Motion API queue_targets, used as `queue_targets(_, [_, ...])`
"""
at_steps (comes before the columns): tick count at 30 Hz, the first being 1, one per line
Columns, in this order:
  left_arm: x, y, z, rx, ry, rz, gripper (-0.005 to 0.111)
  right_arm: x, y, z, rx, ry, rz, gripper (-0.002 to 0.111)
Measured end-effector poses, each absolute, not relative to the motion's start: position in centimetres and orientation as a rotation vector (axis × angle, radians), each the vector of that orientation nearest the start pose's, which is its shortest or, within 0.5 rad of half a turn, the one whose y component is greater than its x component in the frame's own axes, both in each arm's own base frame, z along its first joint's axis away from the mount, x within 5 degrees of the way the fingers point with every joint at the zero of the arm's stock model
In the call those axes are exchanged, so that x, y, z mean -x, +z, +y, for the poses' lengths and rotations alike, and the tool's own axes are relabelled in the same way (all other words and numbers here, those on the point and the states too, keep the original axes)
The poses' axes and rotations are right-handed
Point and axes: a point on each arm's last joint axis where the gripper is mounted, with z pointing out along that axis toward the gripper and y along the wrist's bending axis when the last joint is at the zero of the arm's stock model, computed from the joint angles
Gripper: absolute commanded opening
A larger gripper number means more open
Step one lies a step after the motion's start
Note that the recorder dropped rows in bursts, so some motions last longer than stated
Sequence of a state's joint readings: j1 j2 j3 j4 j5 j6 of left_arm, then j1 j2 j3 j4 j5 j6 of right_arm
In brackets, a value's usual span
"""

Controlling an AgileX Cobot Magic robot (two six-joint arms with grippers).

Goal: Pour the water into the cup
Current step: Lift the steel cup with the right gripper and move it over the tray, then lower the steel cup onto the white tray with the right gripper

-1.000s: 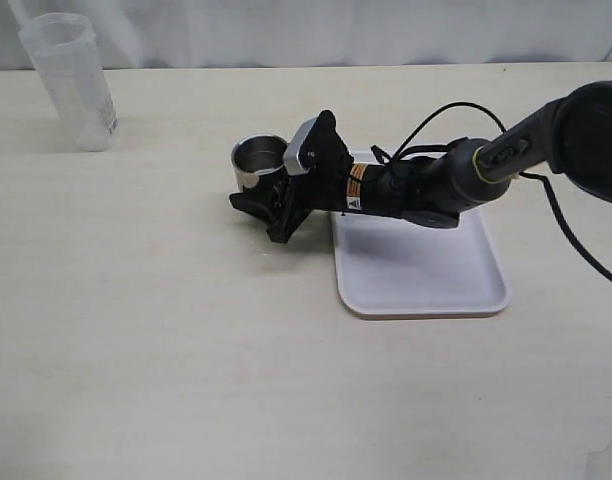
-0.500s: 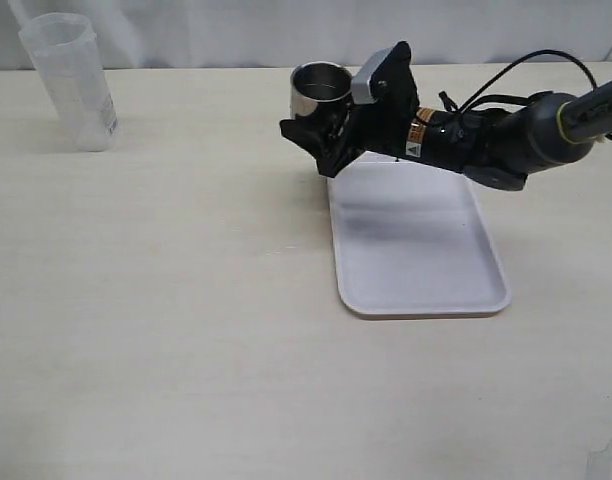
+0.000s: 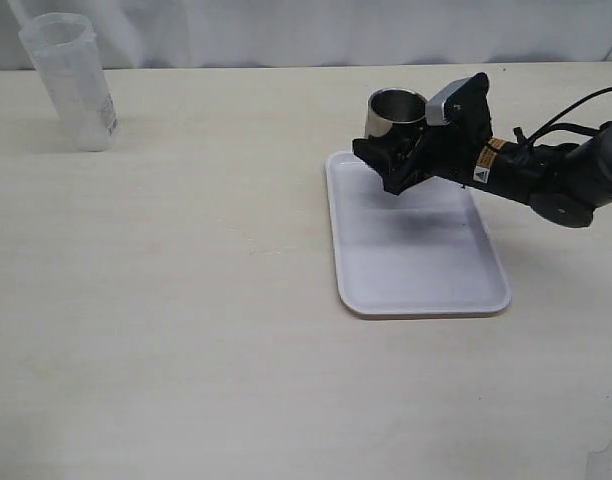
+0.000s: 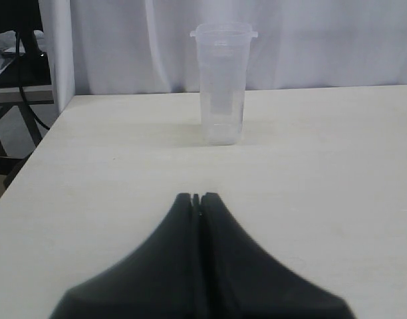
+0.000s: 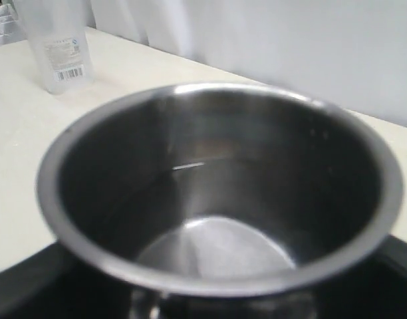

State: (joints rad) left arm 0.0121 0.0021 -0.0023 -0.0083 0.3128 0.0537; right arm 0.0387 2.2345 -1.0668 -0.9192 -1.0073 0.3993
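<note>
The steel cup (image 3: 396, 108) is upright in my right gripper (image 3: 391, 155), which is shut on it and holds it above the far left corner of the white tray (image 3: 416, 265). In the right wrist view the cup (image 5: 217, 199) fills the frame and its dark inside looks empty. The tall translucent plastic container (image 3: 71, 85) stands at the far left of the table, well apart from the cup. It also shows in the left wrist view (image 4: 222, 86) and the right wrist view (image 5: 57, 46). The water in it is hard to make out. My left gripper (image 4: 198, 197) is shut and empty, low over the table and facing the container.
The white tray lies flat right of the table's middle with nothing on it. A white curtain hangs behind the table. The table's left edge (image 4: 30, 153) shows in the left wrist view, with dark furniture beyond it.
My right gripper has lifted the cup from the table left of the tray and carried it to the right, to above the tray's far left corner. The container has not moved.
</note>
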Motion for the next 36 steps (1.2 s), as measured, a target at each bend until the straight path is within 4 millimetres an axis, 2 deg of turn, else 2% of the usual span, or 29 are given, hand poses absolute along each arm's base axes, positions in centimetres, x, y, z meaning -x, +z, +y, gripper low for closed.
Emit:
queue_targets(12, [-5.4, 18.6, 0.0, -0.032, 0.039, 1.796, 0.000, -40.0, 7.9, 7.4, 0.746, 0.528, 1.736, 0.004])
queue_targets(20, [-5.4, 18.6, 0.0, -0.032, 0.039, 1.796, 0.000, -39.5, 4.8, 7.5, 0.768, 0.540, 1.783, 0.004])
queue_targets(27, [-5.4, 18.6, 0.0, -0.032, 0.039, 1.796, 0.000, -39.2, 3.5, 7.7, 0.744, 0.579, 1.712, 0.004])
queue_targets(36, [-5.4, 18.6, 0.0, -0.032, 0.039, 1.796, 0.000, -39.1, 3.2, 7.7, 0.733, 0.591, 1.687, 0.005])
